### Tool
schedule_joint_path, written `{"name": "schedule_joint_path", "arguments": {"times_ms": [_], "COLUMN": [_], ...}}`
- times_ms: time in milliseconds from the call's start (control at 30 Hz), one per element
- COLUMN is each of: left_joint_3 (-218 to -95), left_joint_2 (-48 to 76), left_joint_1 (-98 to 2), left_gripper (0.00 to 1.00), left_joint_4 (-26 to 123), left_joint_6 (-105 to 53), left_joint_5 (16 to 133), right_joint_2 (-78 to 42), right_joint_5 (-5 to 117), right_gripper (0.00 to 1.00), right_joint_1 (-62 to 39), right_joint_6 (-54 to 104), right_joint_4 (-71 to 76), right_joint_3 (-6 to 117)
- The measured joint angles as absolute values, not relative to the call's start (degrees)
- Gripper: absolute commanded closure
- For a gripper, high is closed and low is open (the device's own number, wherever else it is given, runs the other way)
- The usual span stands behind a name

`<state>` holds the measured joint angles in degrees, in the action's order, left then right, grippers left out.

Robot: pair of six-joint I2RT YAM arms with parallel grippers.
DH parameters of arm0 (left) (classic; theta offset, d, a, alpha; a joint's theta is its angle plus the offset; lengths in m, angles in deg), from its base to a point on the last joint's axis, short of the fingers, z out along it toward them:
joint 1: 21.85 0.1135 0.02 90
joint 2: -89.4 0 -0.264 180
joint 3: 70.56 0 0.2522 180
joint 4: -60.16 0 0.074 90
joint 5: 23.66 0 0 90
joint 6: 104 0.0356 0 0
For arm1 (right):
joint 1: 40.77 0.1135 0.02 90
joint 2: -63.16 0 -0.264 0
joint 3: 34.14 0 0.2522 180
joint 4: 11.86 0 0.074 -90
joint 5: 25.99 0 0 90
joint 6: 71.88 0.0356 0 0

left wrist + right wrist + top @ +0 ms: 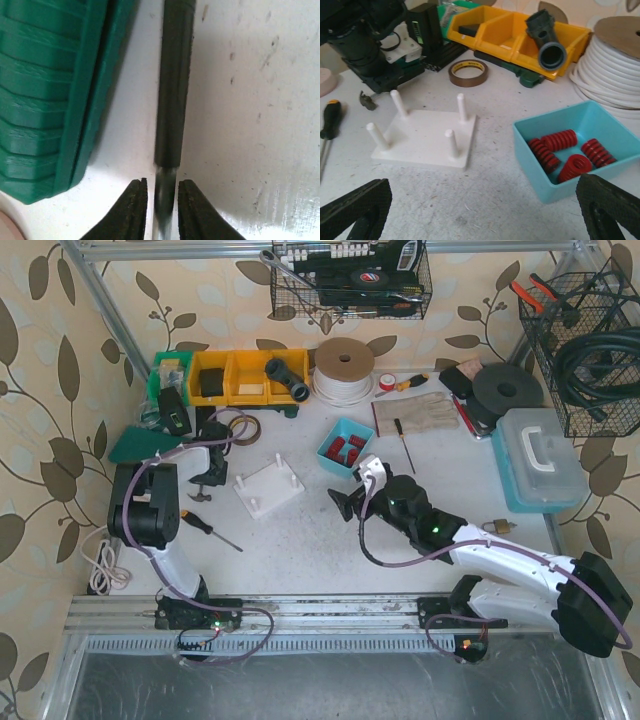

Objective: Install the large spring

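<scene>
Several red springs (pixel 561 140) lie in an open teal box (pixel 547 187); one seen end-on (pixel 575 167) looks the widest. The white peg plate (pixel 422 140) with its upright pegs stands left of the box. My right gripper (pixel 482 215) hangs open and wide over bare table in front of both, holding nothing. From above, the right gripper (pixel 350 498) sits right of the plate (pixel 268 486) and just in front of the box (pixel 330 440). My left gripper (pixel 162 200) is low at the table by a green lid (pixel 45 95). Its jaws stand narrowly apart around a dark tool's metal shaft (pixel 165 190), with a thin gap each side.
Yellow bins (pixel 495 30) hold a black pipe fitting (pixel 547 40). A tape roll (pixel 468 72), a white cable coil (pixel 612 65) and a screwdriver (pixel 330 117) lie around the plate. A blue case (pixel 540 455) stands at the right and wire baskets (pixel 350 280) hang behind.
</scene>
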<state>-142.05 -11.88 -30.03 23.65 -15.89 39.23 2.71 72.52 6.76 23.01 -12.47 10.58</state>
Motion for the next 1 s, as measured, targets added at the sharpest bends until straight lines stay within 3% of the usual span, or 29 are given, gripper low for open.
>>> {"name": "schedule_joint_path", "arguments": {"times_ms": [67,267,333,433,867,1000], "left_joint_3": [-142.1,-142.1,-142.1,-142.1,-141.2,-141.0], "left_joint_2": [-12.4,-11.4,-9.7,-4.7,23.3,26.7], "left_joint_1": [-30.0,-30.0,-30.0,-30.0,-30.0,-30.0], "left_gripper": [0.54,0.43,0.33,0.26,0.17,0.27], "left_joint_4": [23.5,23.5,23.4,23.0,24.7,25.1], "left_joint_6": [-16.4,-18.1,-19.0,-20.8,-26.9,-27.6], "left_joint_5": [39.4,39.6,39.8,41.0,53.2,61.8], "right_joint_2": [2.7,2.6,2.3,1.3,0.1,0.1], "right_joint_5": [74.4,79.3,80.8,83.3,90.7,92.5], "right_gripper": [0.00,0.00,0.00,0.01,0.01,0.01], "right_joint_1": [6.8,6.8,6.8,6.8,6.5,5.6], "right_joint_6": [23.0,23.2,23.5,24.2,26.4,27.9], "right_joint_4": [-11.9,-10.6,-10.2,-8.7,-4.6,-2.6], "right_joint_3": [10.6,10.6,10.6,10.9,12.1,12.8]}}
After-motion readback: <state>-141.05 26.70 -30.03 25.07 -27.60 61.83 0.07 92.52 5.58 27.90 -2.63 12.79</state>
